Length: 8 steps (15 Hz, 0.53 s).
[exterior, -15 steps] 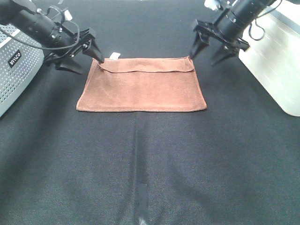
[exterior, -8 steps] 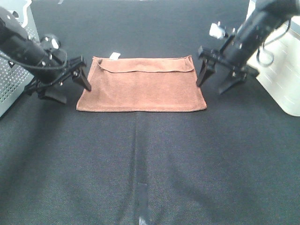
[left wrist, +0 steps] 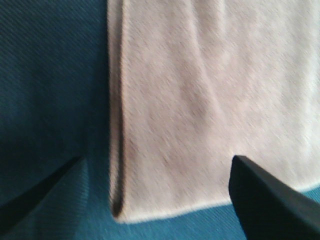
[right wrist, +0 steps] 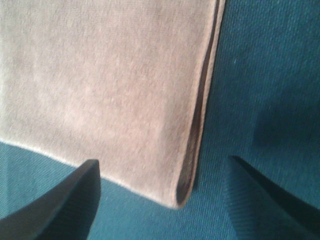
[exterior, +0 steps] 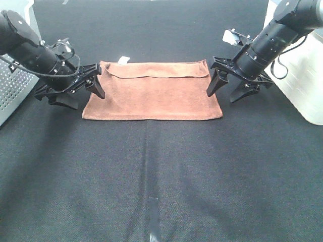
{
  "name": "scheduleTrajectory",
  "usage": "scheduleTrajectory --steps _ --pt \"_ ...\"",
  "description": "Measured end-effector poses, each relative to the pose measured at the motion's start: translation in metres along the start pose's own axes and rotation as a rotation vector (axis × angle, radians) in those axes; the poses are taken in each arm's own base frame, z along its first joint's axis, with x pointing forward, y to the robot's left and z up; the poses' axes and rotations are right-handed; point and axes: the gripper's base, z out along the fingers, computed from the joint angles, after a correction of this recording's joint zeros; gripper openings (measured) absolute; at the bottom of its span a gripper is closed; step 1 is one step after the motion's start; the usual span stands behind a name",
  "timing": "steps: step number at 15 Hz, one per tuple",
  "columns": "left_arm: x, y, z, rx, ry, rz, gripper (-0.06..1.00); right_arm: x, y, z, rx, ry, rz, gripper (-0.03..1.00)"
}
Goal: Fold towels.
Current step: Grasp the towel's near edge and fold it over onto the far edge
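Towel (exterior: 151, 91): one reddish-brown piece, lying flat on the black table cloth (exterior: 161, 171), in the far half of the exterior view. We record it as doubled over: both wrist views show two layers along its short edges, and a narrow flap runs along its far edge. A white tag (exterior: 122, 60) sits at the far left corner.

Left gripper (exterior: 88, 102): jaws spread wide, holding nothing. We find it low at the towel's left short edge. In its wrist view the near-left corner of the towel lies between the two fingers (left wrist: 270, 200).

Right gripper (exterior: 221, 97): jaws likewise spread wide and empty, low at the right short edge. Its wrist view shows the near-right corner between the fingers (right wrist: 60, 205).

Grey perforated basket (exterior: 10, 96): at the left margin, apart from the towel.

White bin (exterior: 303, 75): at the right margin, behind the right arm.
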Motion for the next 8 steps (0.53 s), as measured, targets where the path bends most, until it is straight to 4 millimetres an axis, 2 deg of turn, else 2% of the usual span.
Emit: scheduleTrajectory --steps 2,5,7,8 --pt "0.004 0.005 0.011 0.003 0.024 -0.027 0.74 0.001 -0.005 0.013 -0.003 0.019 0.011 0.66" --pt "0.004 0.006 0.017 0.017 0.026 -0.055 0.73 0.002 -0.008 0.025 -0.034 0.039 0.024 0.63" --pt "0.004 0.005 0.019 0.026 0.02 -0.069 0.65 0.003 -0.003 0.031 -0.052 0.049 0.014 0.53" --pt "0.005 0.003 0.022 0.025 0.019 -0.063 0.56 0.003 0.0 0.034 -0.057 0.048 0.013 0.44"
